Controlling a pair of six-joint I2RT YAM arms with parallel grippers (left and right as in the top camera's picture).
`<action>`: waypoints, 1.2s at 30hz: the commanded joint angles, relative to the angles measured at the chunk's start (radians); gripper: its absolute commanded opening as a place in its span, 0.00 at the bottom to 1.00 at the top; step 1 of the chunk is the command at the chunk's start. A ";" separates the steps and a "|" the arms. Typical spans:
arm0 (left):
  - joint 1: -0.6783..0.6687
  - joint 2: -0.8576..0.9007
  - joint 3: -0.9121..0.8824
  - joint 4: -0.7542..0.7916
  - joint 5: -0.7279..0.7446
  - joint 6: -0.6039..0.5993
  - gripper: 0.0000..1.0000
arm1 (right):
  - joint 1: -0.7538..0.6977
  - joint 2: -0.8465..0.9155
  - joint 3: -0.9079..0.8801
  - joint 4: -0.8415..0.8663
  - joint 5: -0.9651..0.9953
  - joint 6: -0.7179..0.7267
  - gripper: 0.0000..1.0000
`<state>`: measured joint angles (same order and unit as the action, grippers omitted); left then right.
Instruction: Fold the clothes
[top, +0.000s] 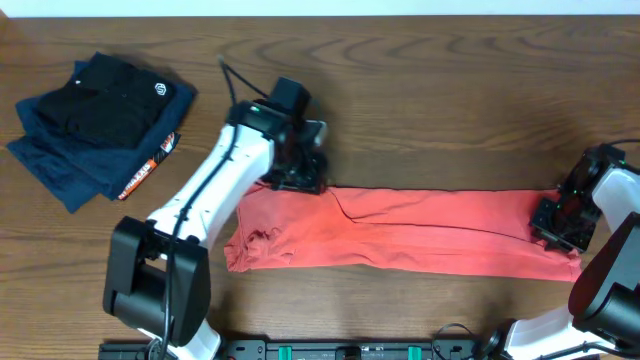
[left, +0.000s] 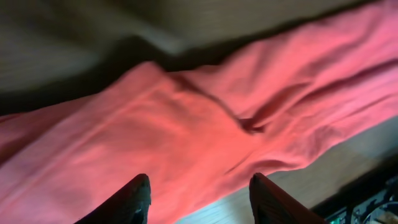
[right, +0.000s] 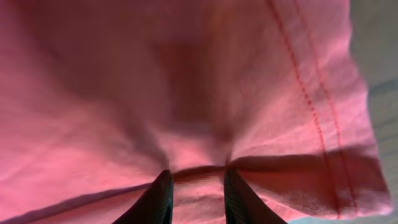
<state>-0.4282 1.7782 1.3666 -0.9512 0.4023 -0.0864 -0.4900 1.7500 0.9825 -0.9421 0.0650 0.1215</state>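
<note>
The coral-red T-shirt (top: 420, 235) lies on the wooden counter (top: 450, 90) as a long, narrow band running left to right across the near half, bunched and rumpled at its left end and flatter toward the right. The left tool (top: 295, 170) sits at the far edge of the band, near its left end, just above the cloth. In the left wrist view this tool (left: 200, 186) has its jaws standing well apart, and the T-shirt (left: 186, 124) spreads out beneath them in soft creases; nothing is caught between the jaws, and a strip of bare counter shows past the near edge of the cloth. The right tool (top: 560, 222) is down on the right end of the band. In the right wrist view this tool (right: 196, 180) has its jaws drawn close together with a raised fold of the T-shirt (right: 155, 81) pinched between them, the fabric puckering toward the grip from both sides. A line of stitching (right: 311, 93) runs along the cloth's right edge beside the pinch. Well away at the far left corner of the counter rests a stack of folded dark garments (top: 100, 120), navy and black, with a small round white logo on top.
</note>
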 joint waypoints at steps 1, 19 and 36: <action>-0.058 0.015 -0.030 0.031 0.016 -0.031 0.54 | -0.006 -0.014 -0.027 0.014 0.036 0.031 0.27; -0.127 0.022 -0.216 0.324 -0.129 -0.294 0.56 | -0.006 -0.014 -0.030 0.034 0.013 0.031 0.27; -0.167 0.023 -0.244 0.322 -0.134 -0.296 0.09 | -0.006 -0.014 -0.030 0.033 0.008 0.031 0.27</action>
<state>-0.5922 1.8175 1.1217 -0.6037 0.2775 -0.3878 -0.4900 1.7500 0.9588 -0.9115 0.0784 0.1341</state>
